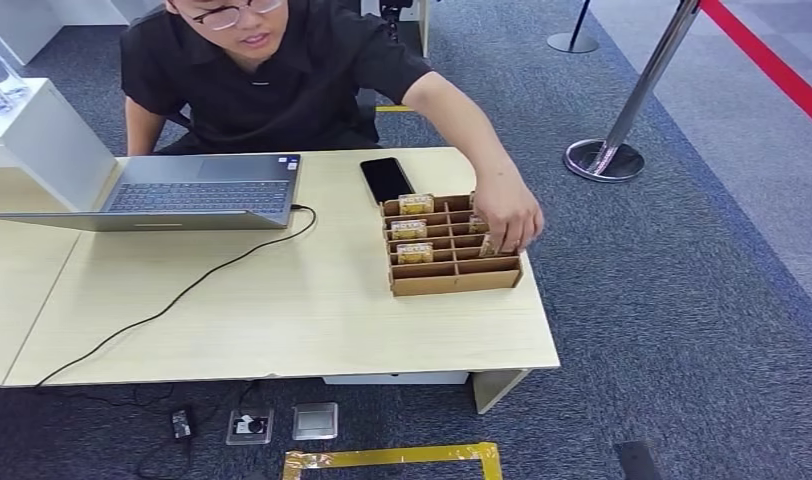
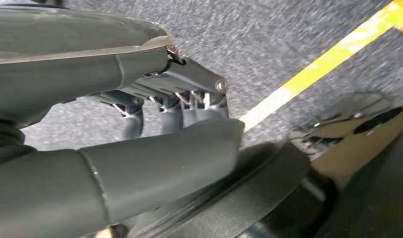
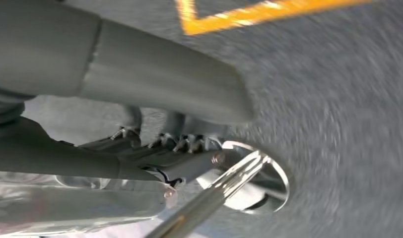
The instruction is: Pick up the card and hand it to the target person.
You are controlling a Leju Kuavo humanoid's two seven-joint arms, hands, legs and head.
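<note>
Stood on edge in the slots of a cardboard box on the tabletop: several cards, long axes across the box, parallel to the tabletop's near edge. Reached into the box's right column: a person's hand, touching a card there. Hung over grey carpet: left robot hand and right robot hand, fingers loosely apart, holding nothing. Lay behind the box: a phone; further left, a laptop.

even bright light, blurred wrist views
</note>
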